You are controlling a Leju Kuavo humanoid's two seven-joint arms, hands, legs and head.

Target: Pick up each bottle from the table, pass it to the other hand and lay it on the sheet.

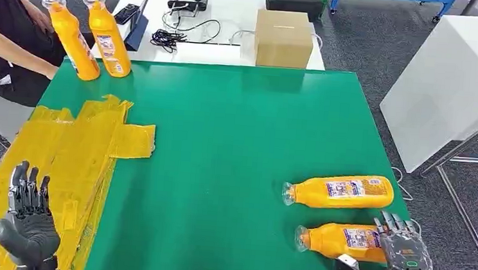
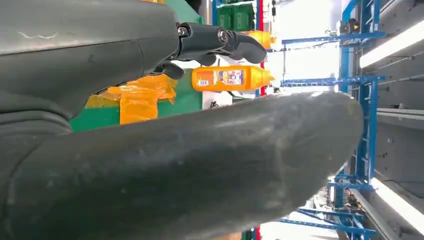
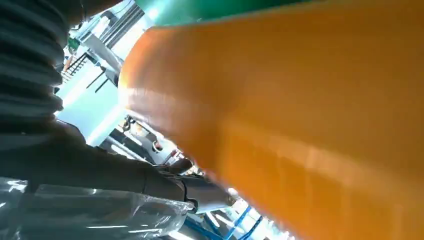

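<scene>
Two orange bottles lie on the green table [image 1: 236,141] at the front right, the farther bottle [image 1: 341,191] and the nearer bottle [image 1: 341,241]. My right hand [image 1: 402,246] lies over the nearer bottle's base end. Its orange side [image 3: 300,115] is close against the palm in the right wrist view; I cannot tell whether the fingers have closed on it. Two more orange bottles [image 1: 70,38] [image 1: 109,34] stand at the back left. My left hand [image 1: 27,212] hovers over the yellow sheet [image 1: 74,154], fingers apart and holding nothing. The left wrist view shows a standing bottle [image 2: 230,78] past the fingers [image 2: 220,42].
A person in black [image 1: 5,39] sits at the table's back left corner, close to the standing bottles. Behind the green table, a white table holds a cardboard box [image 1: 284,38], cables and a phone. A white cabinet [image 1: 453,81] stands to the right.
</scene>
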